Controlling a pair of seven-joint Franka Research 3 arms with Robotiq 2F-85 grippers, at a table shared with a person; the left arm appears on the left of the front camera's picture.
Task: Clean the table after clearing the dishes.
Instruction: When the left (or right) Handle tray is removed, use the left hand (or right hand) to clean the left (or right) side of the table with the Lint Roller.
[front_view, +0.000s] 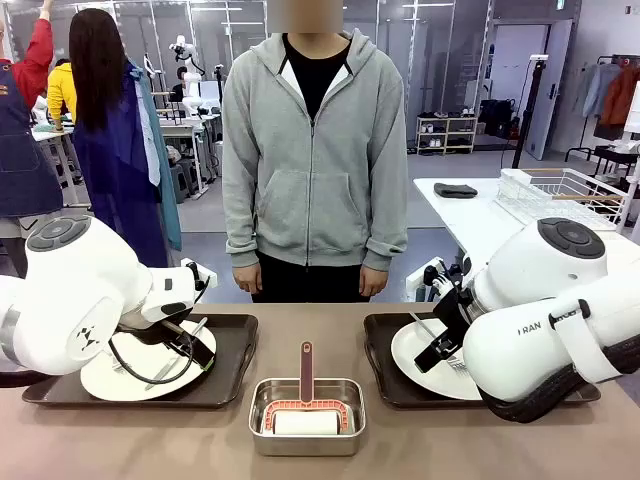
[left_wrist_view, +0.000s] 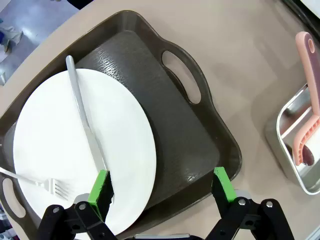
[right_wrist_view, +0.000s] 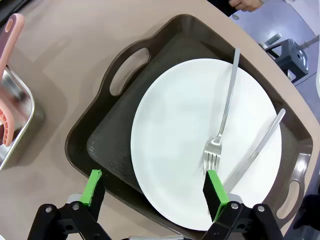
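On the brown table (front_view: 450, 440) stand two dark handled trays, each holding a white plate with a fork and knife. In the left wrist view my left gripper (left_wrist_view: 161, 186) hangs open over the near edge of its tray (left_wrist_view: 175, 135). One green pad is over the plate (left_wrist_view: 125, 135) by the knife (left_wrist_view: 85, 120), and the fork (left_wrist_view: 35, 182) lies to the left. In the right wrist view my right gripper (right_wrist_view: 154, 189) is open above the other tray (right_wrist_view: 107, 145), straddling the plate (right_wrist_view: 175, 130) edge near the fork (right_wrist_view: 222, 120) and knife (right_wrist_view: 255, 152).
A small steel pan (front_view: 258, 400) with a pink-handled tool (front_view: 306, 372) sits between the trays near the front edge. A person in a grey hoodie (front_view: 313, 150) stands at the far side, hands hanging. A white table with a wire basket (front_view: 560, 195) is at back right.
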